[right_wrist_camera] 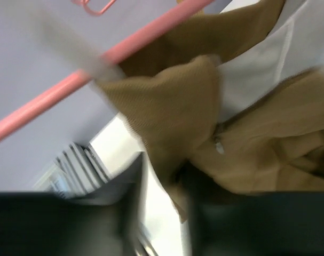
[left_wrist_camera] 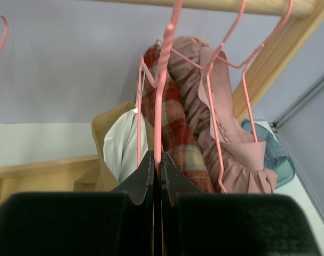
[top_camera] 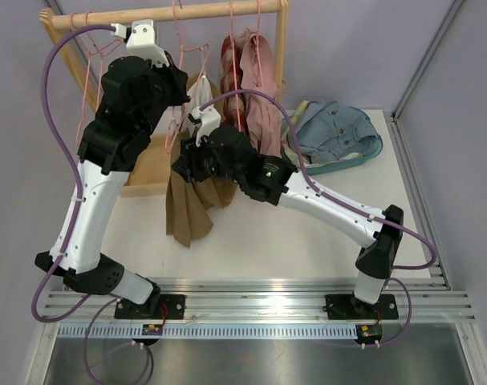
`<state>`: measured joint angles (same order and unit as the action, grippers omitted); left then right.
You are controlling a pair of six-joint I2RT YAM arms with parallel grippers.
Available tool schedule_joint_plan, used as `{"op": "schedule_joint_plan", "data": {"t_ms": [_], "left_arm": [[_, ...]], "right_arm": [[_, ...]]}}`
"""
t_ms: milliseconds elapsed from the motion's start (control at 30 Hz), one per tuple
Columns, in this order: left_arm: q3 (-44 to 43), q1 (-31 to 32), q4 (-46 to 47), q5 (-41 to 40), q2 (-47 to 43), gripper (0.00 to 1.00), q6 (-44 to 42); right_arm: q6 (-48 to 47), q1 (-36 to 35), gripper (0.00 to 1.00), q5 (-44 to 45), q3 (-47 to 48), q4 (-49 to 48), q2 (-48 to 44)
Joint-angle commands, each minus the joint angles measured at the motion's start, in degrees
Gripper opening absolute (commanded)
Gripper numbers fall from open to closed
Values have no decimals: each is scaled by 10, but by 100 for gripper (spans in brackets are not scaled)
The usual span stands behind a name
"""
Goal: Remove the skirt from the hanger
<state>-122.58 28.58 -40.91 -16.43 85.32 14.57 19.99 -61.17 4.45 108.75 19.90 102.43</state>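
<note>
Two notes: left gripper [left_wrist_camera: 157, 159] pinched tight on hanger [left_wrist_camera: 160, 106] wire; right gripper [right_wrist_camera: 162, 178] straddles skirt [right_wrist_camera: 170, 106] fold, blurred, cannot tell if clamped

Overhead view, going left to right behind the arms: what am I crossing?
Left to right: empty pink hangers → wooden tray → brown skirt → plaid and pink garments hanging on the rack → blue denim garment.
</note>
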Motion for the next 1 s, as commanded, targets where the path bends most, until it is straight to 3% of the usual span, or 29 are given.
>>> {"op": "schedule_joint_plan", "data": {"t_ms": [0,67,367,533,667,800,967], "left_arm": [[26,3,100,44,-50,0,19],[59,2,108,41,-65,0,20],[226,2,222,-5,-126,0,27],[347,2,331,-61,-157,0,33],[396,2,379,-97,-153,0,30],[378,1,405,-126,-120,0,-8],[191,-6,317,-107,-42,0,-62]], "right_arm": [[4,-4,27,55,-20,-87,-7],[-1,-6,0,72,-24,-88,-4],[-50,-83,0,126,-33,-69,-68],[-43,-157,0,152,-40,-54,-114],[-59,-262,0,236,-28,-22,-126],[-48,-323,0,285,-29,7,-129],[7,-347,0,310,-95,8,-142]]}}
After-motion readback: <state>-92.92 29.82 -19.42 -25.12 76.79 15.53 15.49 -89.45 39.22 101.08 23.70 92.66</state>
